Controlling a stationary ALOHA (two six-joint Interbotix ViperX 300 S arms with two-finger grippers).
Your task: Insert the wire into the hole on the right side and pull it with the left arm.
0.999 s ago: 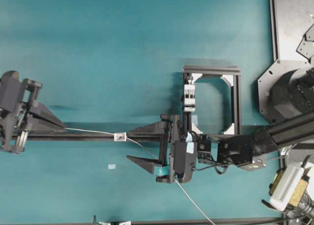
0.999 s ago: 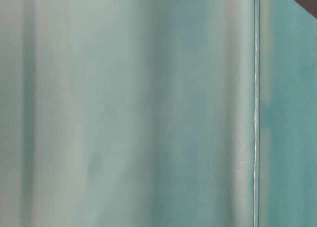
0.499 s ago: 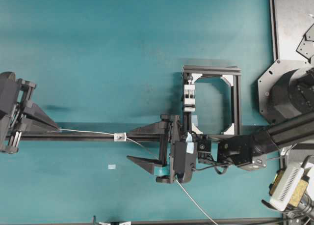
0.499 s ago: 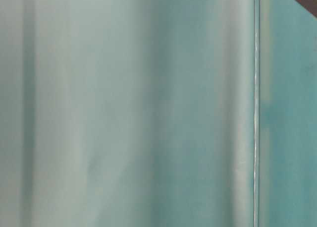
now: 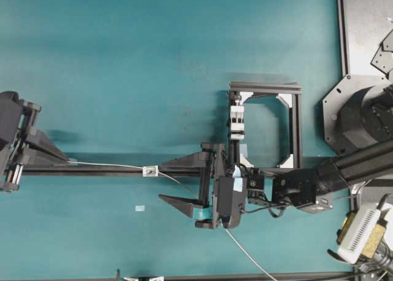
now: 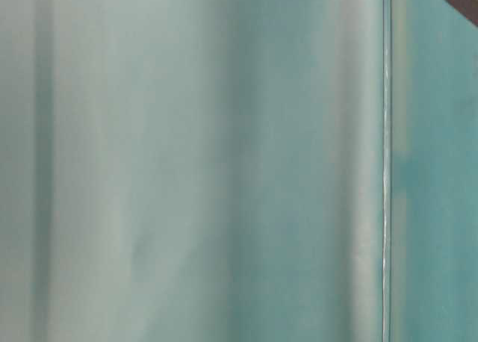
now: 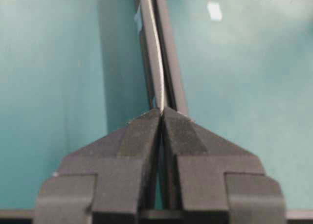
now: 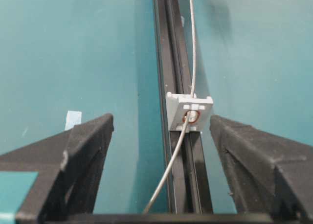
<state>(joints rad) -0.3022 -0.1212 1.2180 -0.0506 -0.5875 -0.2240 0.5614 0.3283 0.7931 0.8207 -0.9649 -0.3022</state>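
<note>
The wire (image 8: 190, 48) is already threaded through the hole (image 8: 190, 117) on the rail (image 5: 110, 170). Left claw (image 7: 161, 111) is clamped on the wire for pulling; right claw (image 5: 184, 183) is spread wide, releasing it.

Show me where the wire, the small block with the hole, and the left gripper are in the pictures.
wire (image 8: 192, 48), right wrist view: the straight stretch beyond the block.
block with the hole (image 8: 190, 112), right wrist view: its pale front face.
left gripper (image 7: 161, 111), left wrist view: the meeting fingertips, shut on the wire.
</note>
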